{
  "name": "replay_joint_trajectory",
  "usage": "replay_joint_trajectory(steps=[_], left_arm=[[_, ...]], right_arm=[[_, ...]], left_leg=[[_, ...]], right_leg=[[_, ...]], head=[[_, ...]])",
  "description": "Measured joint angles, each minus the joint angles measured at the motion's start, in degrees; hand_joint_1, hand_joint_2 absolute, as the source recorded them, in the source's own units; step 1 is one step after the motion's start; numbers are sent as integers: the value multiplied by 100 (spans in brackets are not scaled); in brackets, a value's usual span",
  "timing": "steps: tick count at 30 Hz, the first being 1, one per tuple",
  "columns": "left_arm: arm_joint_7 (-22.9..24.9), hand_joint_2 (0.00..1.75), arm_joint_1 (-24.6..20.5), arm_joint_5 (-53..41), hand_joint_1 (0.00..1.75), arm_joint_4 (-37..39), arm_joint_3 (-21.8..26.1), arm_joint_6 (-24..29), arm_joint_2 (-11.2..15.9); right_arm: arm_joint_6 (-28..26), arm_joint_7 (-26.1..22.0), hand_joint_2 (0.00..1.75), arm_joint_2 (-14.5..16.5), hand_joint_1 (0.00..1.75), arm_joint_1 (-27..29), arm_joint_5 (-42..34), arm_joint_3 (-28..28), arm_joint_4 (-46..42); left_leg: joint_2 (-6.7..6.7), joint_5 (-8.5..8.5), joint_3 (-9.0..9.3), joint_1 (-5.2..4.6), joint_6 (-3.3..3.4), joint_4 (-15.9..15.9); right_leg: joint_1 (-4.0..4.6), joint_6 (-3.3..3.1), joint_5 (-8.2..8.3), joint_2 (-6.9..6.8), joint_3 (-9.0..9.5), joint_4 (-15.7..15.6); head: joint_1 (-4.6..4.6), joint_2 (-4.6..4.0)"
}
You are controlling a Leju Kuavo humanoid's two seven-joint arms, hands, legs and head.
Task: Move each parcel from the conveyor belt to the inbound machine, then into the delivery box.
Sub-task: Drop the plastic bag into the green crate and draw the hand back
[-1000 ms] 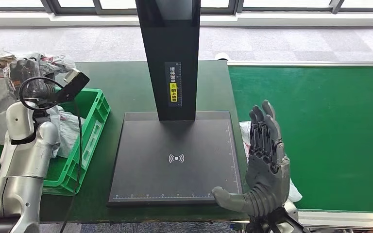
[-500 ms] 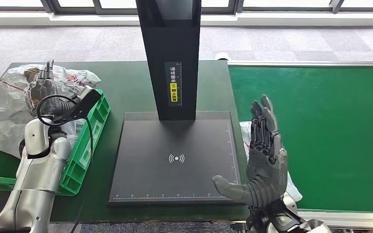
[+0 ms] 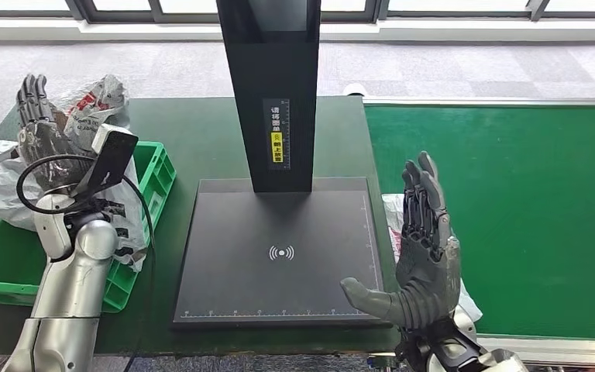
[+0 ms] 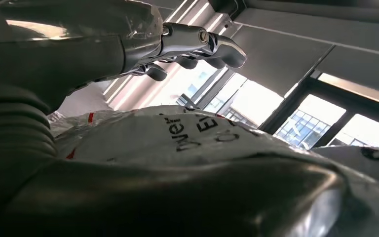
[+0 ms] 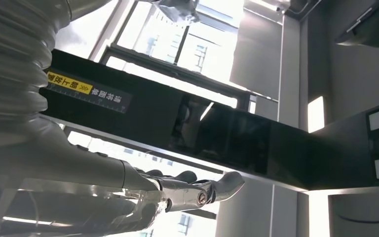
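Far to the left of the black flat-plated inbound machine, the left hand is raised with its fingers straight up and pressed against a crinkled white plastic parcel with red and black print; the left wrist view shows that parcel lying across the palm, fingers extended over it, not closed round it. The parcel is above the far end of the green slotted plastic delivery box, which sits just left of the machine and holds more white plastic bags. Right of the machine's plate, the right hand stands upright, fingers extended and thumb splayed, holding nothing. Behind it another white parcel lies on the edge of the green conveyor belt.
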Motion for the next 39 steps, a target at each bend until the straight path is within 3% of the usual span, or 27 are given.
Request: replay_joint_trajectory(steps=[5, 15, 22, 35, 39], left_arm=[[-27, 0, 116, 52, 0, -322, 47, 46, -80], [-217, 0, 496, 360, 0, -736, 74, 689, -66], [104, 0, 532, -18, 0, -295, 74, 856, 108], [248, 0, 520, -20, 0, 209, 75, 907, 363], [562, 0, 433, -301, 0, 452, 180, 934, 457]], right_arm=[[40, 26, 175, 0, 0, -3, 8, 0, 0], [405, 181, 175, 9, 0, -40, 203, 0, 76], [608, 261, 175, 29, 0, 30, 410, 0, 103], [685, 262, 175, 65, 0, 125, 495, 0, 105], [821, 273, 175, 78, 0, 150, 544, -6, 105]], left_leg=[[-1, 0, -1, 0, 0, 0], [-3, 0, -1, 0, 0, -1], [0, 1, -1, 0, -1, -1], [1, 2, -2, 1, -2, -1], [2, 2, -3, 1, -2, -1]], right_leg=[[0, 0, 0, -1, 0, 0], [1, -4, 2, -4, -1, 0], [1, -4, 2, -2, -3, 0], [1, -4, 2, 0, -5, 0], [2, -5, 3, 0, -6, 0]], head=[[0, 0], [0, 0], [0, 0], [0, 0], [0, 0]])
